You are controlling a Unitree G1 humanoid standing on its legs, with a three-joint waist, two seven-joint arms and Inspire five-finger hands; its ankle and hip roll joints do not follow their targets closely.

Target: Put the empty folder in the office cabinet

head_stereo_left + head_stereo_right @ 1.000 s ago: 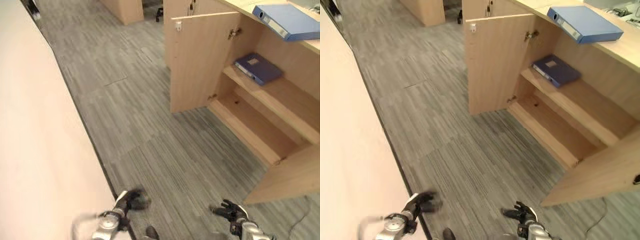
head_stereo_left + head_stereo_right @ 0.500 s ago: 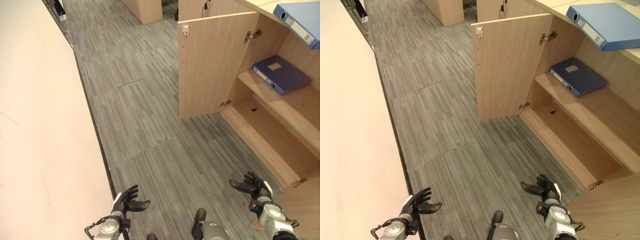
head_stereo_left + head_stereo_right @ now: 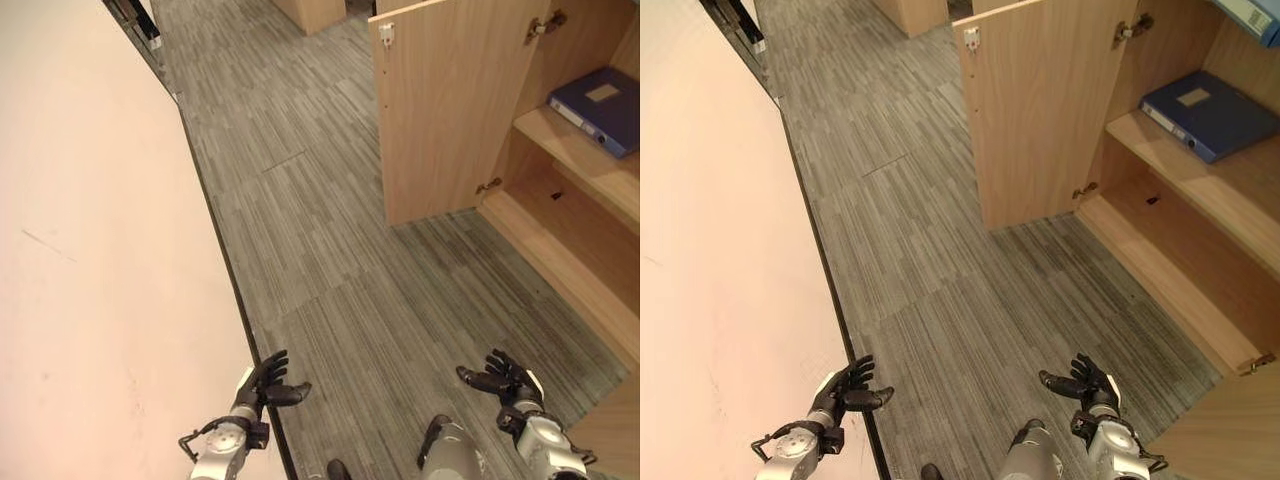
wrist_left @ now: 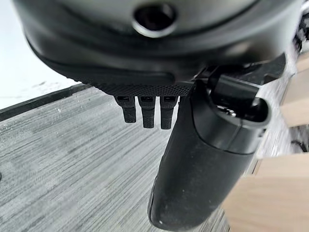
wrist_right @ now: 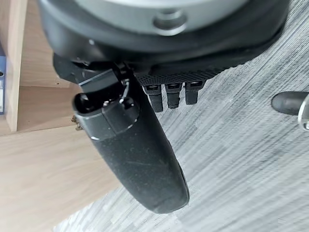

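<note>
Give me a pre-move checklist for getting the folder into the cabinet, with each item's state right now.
1. Cabinet door open: ok.
2. Room on the upper shelf beside the dark blue folder lying there: ok.
3. Lower shelf free: ok.
4. Left hand holding the folder to store: not ok, open and holding nothing.
5. Right hand holding it: not ok, open and holding nothing.
6. Light blue folder on the cabinet top reachable: cannot tell, just a corner shows.
</note>
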